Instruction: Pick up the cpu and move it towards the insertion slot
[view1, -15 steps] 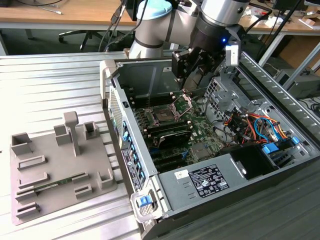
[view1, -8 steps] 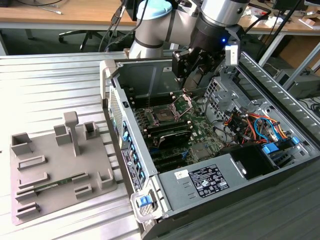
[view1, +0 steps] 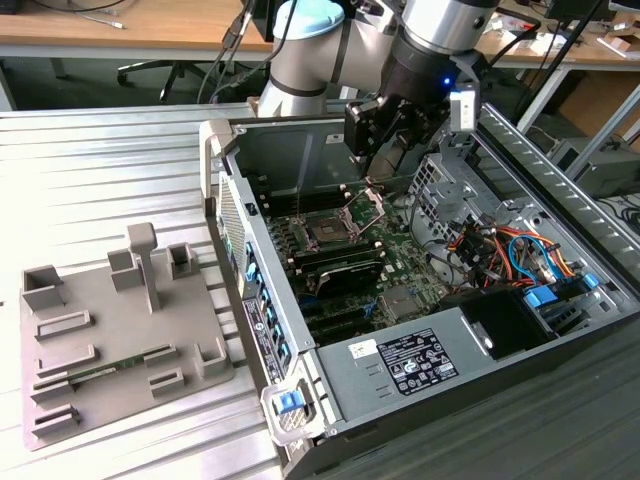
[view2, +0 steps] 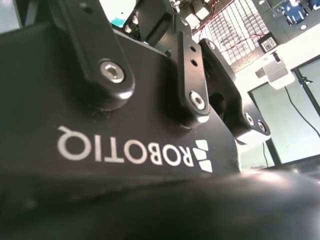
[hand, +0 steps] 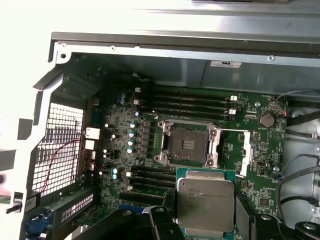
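Between the pincer's dark fingers, in the first wrist view, sits the cpu, its pale metal top facing the camera; the fingers are closed against its two opposite edges, so it is lifted and carried. Just beyond the held chip lies the insertion slot, a dark square socket in a silver frame, uncovered and empty, with green board around it and long black memory slots further off.

In the exterior view the pincer hangs inside the open computer case, above the slot and a little to the exterior view's right of it. By my reading the pick-up is done and the carry is well along; the chip is near the socket but not yet over it.

How high the chip rides above the board cannot be judged. Its lower edge is cut off in the first wrist view, and the fingertips' contact is partly hidden. The grey fixture on the bench stands well apart.
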